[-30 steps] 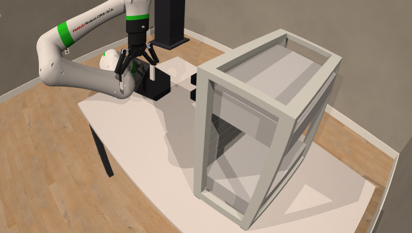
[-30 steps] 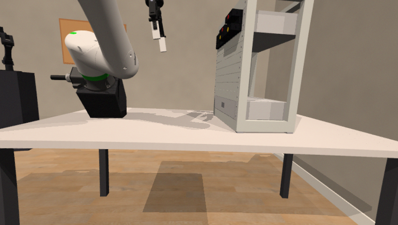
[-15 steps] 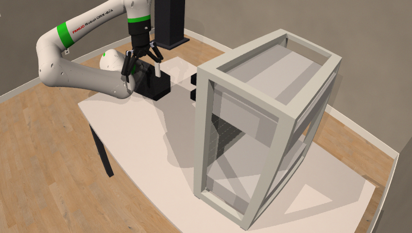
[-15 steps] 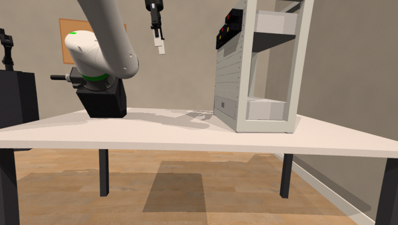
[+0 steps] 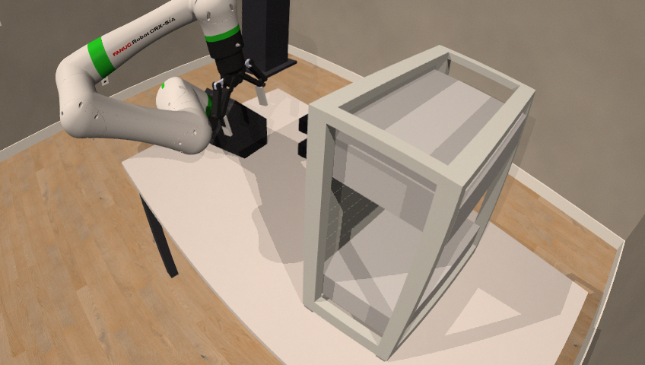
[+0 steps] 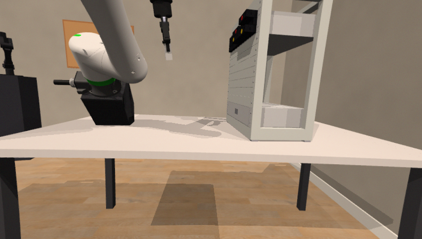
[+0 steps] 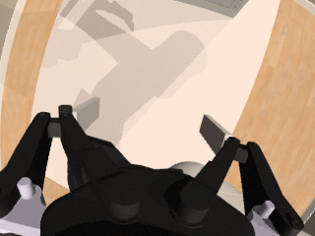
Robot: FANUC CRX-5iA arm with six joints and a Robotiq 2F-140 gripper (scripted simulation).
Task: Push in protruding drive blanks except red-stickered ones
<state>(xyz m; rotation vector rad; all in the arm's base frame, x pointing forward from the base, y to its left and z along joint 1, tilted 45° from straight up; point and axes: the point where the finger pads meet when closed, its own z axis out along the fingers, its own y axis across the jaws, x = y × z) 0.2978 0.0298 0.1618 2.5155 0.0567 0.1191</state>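
Observation:
The grey rack stands upright on the white table, its front facing the arm. Black drive blanks stick out near the top of the front. Their faces show two red dots and two yellow dots; the topmost blank has a red one. Below them the front panels are flush and grey. My gripper is open and empty. It hangs in the air well away from the rack front, a little below the blanks' height.
The arm's black base sits on the table's far end, facing the rack. A black column stands beyond the arm's end of the table. Walls close in behind the rack.

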